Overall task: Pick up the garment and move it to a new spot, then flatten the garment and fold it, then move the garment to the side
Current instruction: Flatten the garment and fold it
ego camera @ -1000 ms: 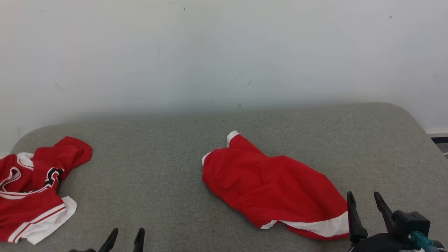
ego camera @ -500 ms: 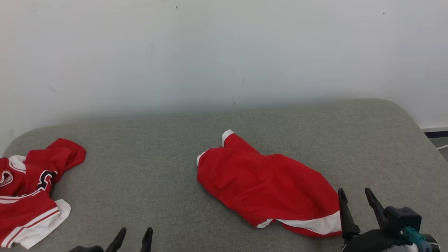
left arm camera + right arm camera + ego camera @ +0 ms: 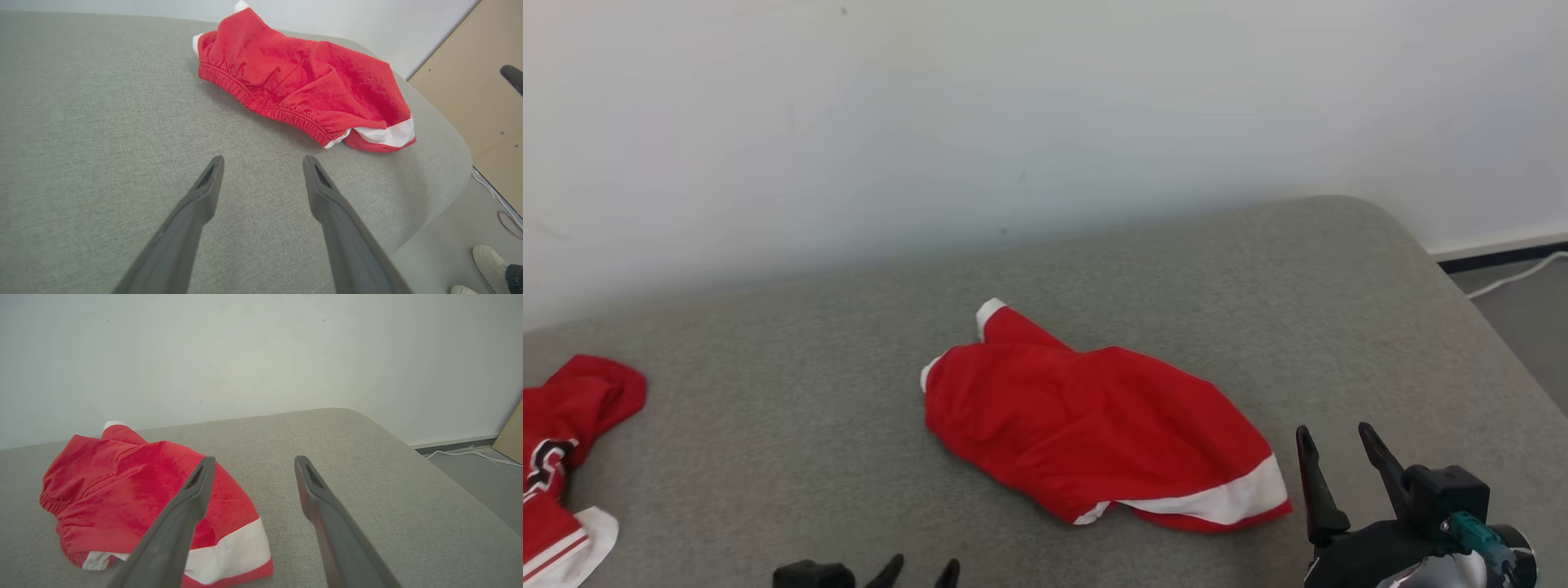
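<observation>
Red garment [image 3: 1086, 425] is thin, smooth cloth with a faint sheen, white trim and a gathered elastic waistband. Under it, the surface [image 3: 768, 457] is grey woven fabric, coarse and matt. Left end effector [image 3: 925, 562] and right end effector [image 3: 1333, 430] look like dark matt plastic. Behind the garment, the wall [image 3: 1013, 122] is smooth and matt.

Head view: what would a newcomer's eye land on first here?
The crumpled red shorts with white hem bands, lying midway across the grey fabric cushion. Next, the red-and-white jersey with black lettering bunched at the left edge, and the open right gripper close beside the shorts' white-banded end.
</observation>
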